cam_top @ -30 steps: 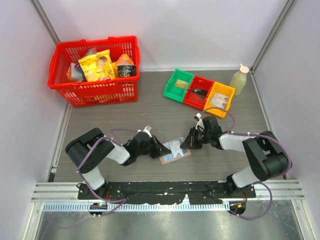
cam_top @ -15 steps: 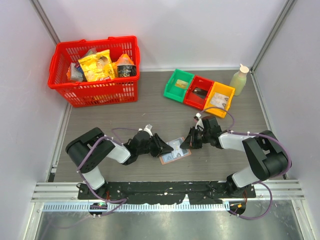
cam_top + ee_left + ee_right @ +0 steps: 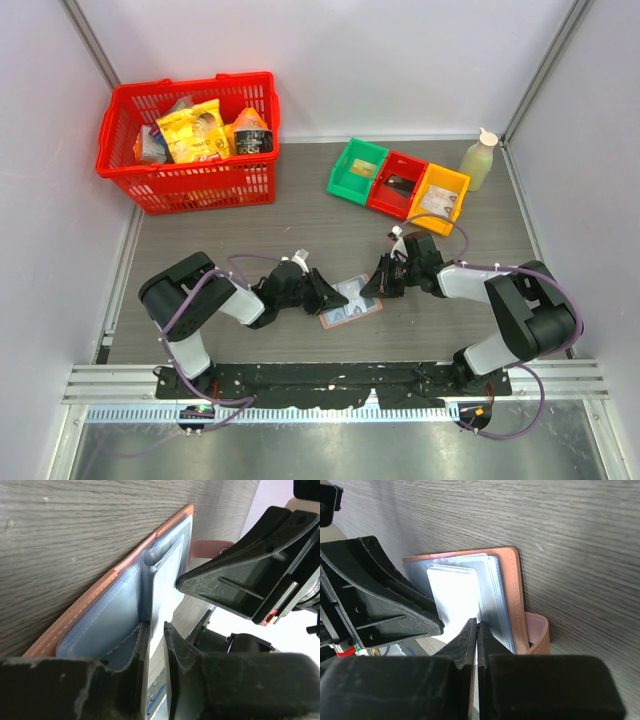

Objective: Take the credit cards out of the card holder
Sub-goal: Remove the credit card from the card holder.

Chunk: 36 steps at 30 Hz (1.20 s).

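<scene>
Your left arm has crept right since a second ago, so the left gripper (image 3: 324, 294) now sits at the left edge of the card holder (image 3: 352, 306). The right arm hasn't budged. The card holder lies open on the table (image 3: 300, 230), blue lining up, between the two grippers.

Left wrist view: your left fingers (image 3: 177, 650) are a narrow slot apart, and the fold of the clear sleeves runs into that slot (can't tell if it's pinched).

The right gripper (image 3: 476, 626) comes in from the opposite side. Its fingers are pressed together, tips right at the edge of the white credit card (image 3: 452, 597) sitting in the sleeves. You can't tell whether the card is actually between them. The snap tab (image 3: 538, 630) sticks out past the cover.
</scene>
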Tool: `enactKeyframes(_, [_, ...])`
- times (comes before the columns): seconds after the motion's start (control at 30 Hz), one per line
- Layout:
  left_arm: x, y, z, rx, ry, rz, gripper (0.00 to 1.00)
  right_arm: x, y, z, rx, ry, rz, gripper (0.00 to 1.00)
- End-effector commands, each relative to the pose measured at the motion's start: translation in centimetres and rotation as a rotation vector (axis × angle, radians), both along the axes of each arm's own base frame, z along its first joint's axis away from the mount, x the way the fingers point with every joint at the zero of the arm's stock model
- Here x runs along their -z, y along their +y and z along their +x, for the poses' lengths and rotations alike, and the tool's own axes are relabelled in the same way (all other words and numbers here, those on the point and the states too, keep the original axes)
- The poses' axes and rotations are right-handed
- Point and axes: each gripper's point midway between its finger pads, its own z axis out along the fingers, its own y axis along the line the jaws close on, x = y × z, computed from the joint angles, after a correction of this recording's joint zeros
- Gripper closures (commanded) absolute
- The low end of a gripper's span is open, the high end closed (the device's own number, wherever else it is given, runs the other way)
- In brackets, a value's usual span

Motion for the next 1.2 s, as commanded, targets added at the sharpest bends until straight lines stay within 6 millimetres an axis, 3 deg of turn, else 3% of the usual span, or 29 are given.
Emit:
enactKeyframes(0.0, [-2.0,-1.1,-0.4,0.066,-0.061,-0.050,0.80,5.9,-4.9,-2.5,0.068,0.106,-0.288,0.94])
enactKeyframes(0.8, [-3.6,-1.8,-1.5,0.131,-0.093,-0.163,0.87,5.9,-4.9,-2.3,0.064,0.100,-0.293,0.94])
enactKeyframes(1.17, [-3.0,-1.2,-1.9,0.115,-0.065,-0.157,1.00,6.2,-5.0,-2.5,0.065,0.109,-0.303,0.94])
